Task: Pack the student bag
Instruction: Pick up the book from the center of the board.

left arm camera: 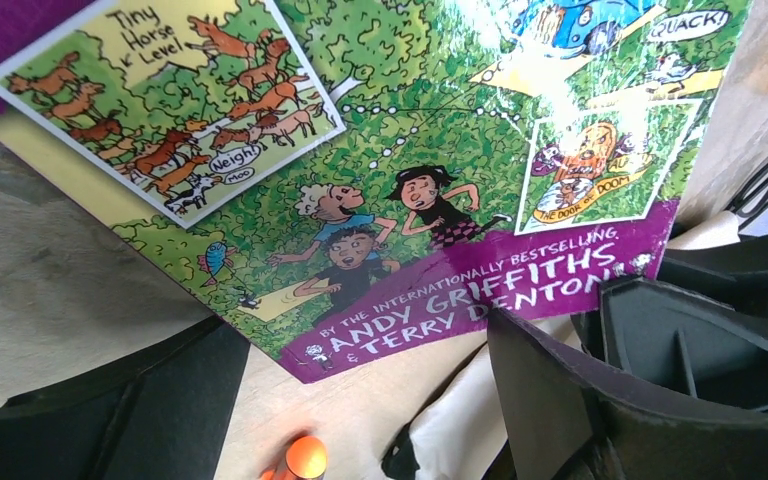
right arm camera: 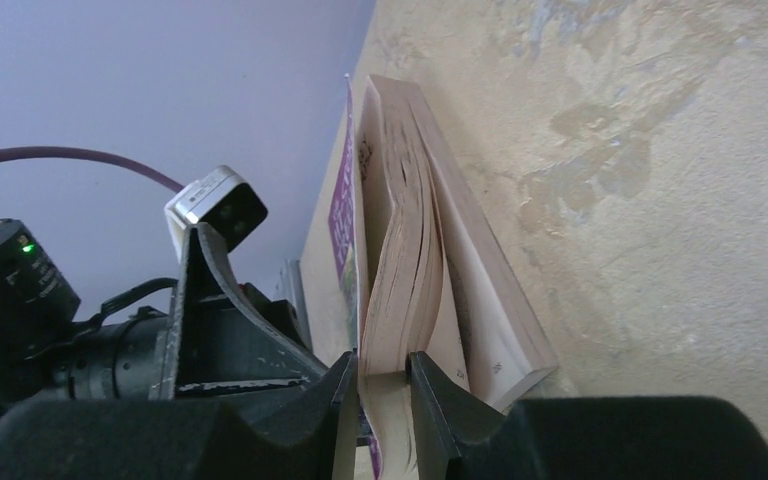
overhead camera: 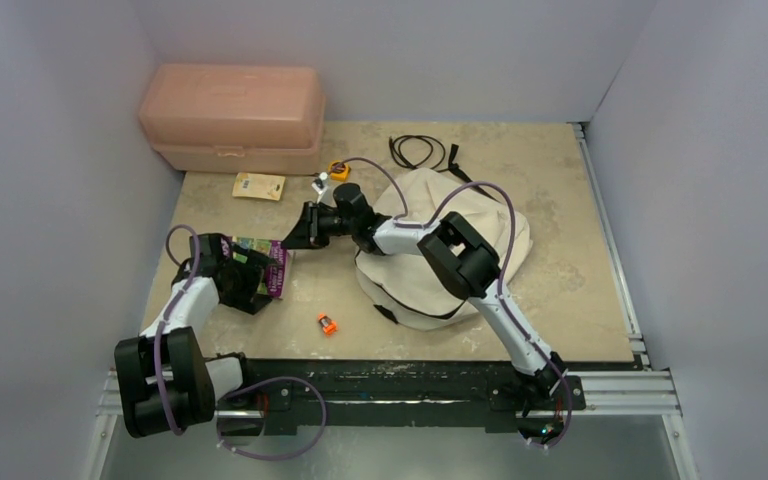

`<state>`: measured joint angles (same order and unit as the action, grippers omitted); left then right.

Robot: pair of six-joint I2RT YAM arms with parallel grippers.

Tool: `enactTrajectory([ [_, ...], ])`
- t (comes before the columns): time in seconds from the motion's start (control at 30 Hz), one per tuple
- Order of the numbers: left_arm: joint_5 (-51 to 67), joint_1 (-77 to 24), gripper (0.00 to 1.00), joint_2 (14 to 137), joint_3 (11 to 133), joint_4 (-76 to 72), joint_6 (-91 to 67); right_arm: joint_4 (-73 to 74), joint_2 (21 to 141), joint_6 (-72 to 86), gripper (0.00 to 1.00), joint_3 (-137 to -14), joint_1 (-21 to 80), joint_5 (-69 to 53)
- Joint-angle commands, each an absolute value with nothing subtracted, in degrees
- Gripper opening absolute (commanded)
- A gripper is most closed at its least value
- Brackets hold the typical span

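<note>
Step in hand, as I read it: getting the book (overhead camera: 272, 268) up off the table (overhead camera: 560, 180) so it can go in the student bag (overhead camera: 405, 200).

R tool (right arm camera: 380, 385) is clamped on the book's open edge, pads either side of a wad of pages, prob. w/ the front cover. The rest of the block gapes away beside it and seems to lie on the table. So it's a partial grip, not the whole book.

L tool (overhead camera: 248, 283) stands wide open at the book's opposite, near-left side and holds nothing. Can't tell if it touches the cover.

Bag sits right of centre, slumped flat, near the book but apart from it, w/ the R arm reaching across it.

Next move, my call:
- Needs a fuller hold, or the L tool steadying the loose half, else the book fans open on the lift.
- Then carry it rightward to the bag.
- Also needs a way in: I can't tell from the top view if the zip is open, as the arm hides the middle.

Containers:
- Bag: no interior visible, nothing seen inside.
- Pink box (overhead camera: 230, 115): far-left corner, lid down, cloudy plastic, contents unreadable.

Loose on the table:
- yellow card (overhead camera: 260, 186)
- small orange item (overhead camera: 327, 323)
- black cord (overhead camera: 418, 150)
</note>
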<state>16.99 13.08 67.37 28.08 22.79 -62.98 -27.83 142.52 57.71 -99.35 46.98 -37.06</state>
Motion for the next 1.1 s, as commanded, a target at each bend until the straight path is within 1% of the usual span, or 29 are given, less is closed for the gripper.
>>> enactTrajectory([
  [0.0,16.6,13.2,0.87,68.3,27.7,20.7,-62.1,-32.8,138.9,61.7,0.27,-97.9,48.0,-38.0],
  [0.03,16.8,13.2,0.87,67.8,27.6,21.0,-62.0,-32.6,138.9,61.7,0.26,-97.8,48.0,-37.4],
  [0.17,16.7,13.1,0.87,63.4,28.3,25.3,-59.5,-29.6,138.4,60.2,0.01,-97.4,47.7,-34.2],
  [0.2,16.4,13.1,0.88,61.9,29.3,27.2,-58.2,-28.6,138.3,59.8,0.00,-97.4,47.5,-33.7],
  [0.33,15.3,13.1,0.89,54.5,34.3,36.2,-51.1,-26.1,136.6,57.4,0.00,-96.3,45.9,-34.4],
  [0.47,12.7,13.1,0.92,50.2,42.4,44.1,-43.5,-22.7,131.0,52.5,0.00,-90.8,43.3,-37.9],
  [0.6,12.7,13.2,0.93,51.9,49.2,46.9,-38.7,-19.2,125.3,46.8,0.00,-85.2,40.3,-42.3],
  [0.67,16.6,13.2,0.92,54.0,50.8,46.8,-38.7,-19.3,122.5,44.6,0.00,-82.7,39.7,-43.4],
  [0.77,22.4,13.2,0.88,55.0,50.7,44.9,-43.3,-19.7,119.7,40.7,0.00,-80.9,39.7,-43.5],
  [0.87,24.1,13.1,0.86,54.8,51.1,46.6,-53.8,-22.2,116.5,37.5,0.00,-78.0,39.8,-42.1],
  [0.97,23.9,12.0,0.87,57.3,55.4,56.0,-61.3,-21.4,112.7,32.0,0.00,-76.5,40.8,-38.5],
  [1.07,23.6,10.9,0.87,61.3,60.1,63.5,-62.5,-18.1,109.5,25.2,0.00,-76.7,42.9,-35.0],
])
